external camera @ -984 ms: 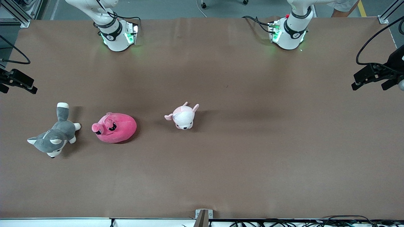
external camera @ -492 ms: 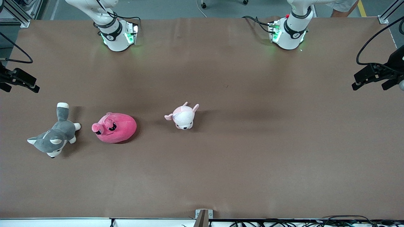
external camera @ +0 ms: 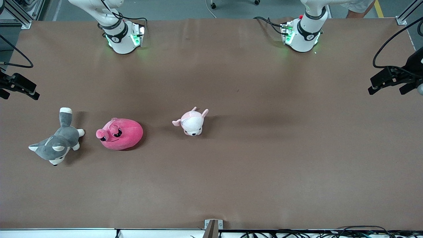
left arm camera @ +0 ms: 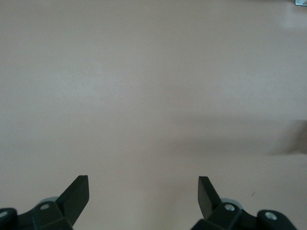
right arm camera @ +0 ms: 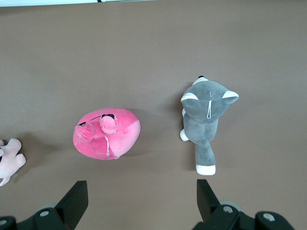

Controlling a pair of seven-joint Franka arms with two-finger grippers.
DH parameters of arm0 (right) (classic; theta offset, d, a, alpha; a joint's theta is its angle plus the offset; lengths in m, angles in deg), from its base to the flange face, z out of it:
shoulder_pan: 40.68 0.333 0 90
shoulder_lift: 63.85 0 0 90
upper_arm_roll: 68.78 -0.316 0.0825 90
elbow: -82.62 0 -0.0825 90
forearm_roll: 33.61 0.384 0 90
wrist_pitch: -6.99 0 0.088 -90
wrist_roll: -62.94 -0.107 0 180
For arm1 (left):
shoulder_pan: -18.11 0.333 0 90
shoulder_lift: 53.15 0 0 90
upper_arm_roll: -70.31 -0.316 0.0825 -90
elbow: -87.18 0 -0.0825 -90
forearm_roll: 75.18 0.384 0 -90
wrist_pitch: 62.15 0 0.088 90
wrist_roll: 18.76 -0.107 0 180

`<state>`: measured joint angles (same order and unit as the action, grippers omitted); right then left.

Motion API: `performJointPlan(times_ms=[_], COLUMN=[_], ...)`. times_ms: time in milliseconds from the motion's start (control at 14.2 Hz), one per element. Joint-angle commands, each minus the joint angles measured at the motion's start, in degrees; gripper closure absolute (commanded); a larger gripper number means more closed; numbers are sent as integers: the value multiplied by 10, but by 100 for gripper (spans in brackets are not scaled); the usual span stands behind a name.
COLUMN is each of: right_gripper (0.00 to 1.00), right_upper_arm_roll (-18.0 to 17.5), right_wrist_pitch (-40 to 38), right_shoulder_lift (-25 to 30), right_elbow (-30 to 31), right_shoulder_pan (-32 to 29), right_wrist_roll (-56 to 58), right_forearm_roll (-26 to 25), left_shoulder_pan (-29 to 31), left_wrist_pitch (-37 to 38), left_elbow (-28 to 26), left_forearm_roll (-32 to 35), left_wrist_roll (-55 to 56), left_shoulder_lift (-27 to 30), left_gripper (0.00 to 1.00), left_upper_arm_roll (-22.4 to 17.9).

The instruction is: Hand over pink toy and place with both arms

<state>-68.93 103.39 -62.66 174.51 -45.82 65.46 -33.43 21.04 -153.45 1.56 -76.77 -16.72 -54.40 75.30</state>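
Note:
The pink toy [external camera: 119, 134] [right arm camera: 106, 133], a round hot-pink plush with dark eyes and a snout, lies on the brown table toward the right arm's end. My right gripper [external camera: 20, 87] [right arm camera: 141, 187] hangs high over that end's table edge. It is open and holds nothing, and the toy lies apart from its fingers [right arm camera: 76, 194]. My left gripper [external camera: 386, 86] [left arm camera: 143, 184] hangs open over the left arm's end, with only bare table under it.
A grey-and-white husky plush [external camera: 56, 145] [right arm camera: 205, 117] lies beside the pink toy, toward the right arm's end. A small pale pink-and-white puppy plush [external camera: 191, 122] [right arm camera: 8, 160] sits nearer the table's middle. A metal bracket [external camera: 213, 224] marks the table's front edge.
The right gripper has shifted very slightly at the table's edge. The toys and the left gripper have not moved.

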Motion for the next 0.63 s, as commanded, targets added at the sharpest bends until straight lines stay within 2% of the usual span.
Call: performJointPlan(times_ms=[0,562], right_gripper=[0,0], right_upper_arm_roll=[-5,-5], right_wrist_pitch=[5,8], right_shoulder_lift=[12,15], right_elbow=[14,28], right_shoulder_pan=[-6,-3], right_wrist_roll=[4,2], right_forearm_roll=[1,0], left_shoulder_pan=[1,1], left_wrist_pitch=[2,3], left_elbow=[-9,-9], left_forearm_roll=[1,1], left_wrist_roll=[-1,0], left_shoulder_lift=[11,11], left_gripper=[0,0], left_upper_arm_roll=[2,2])
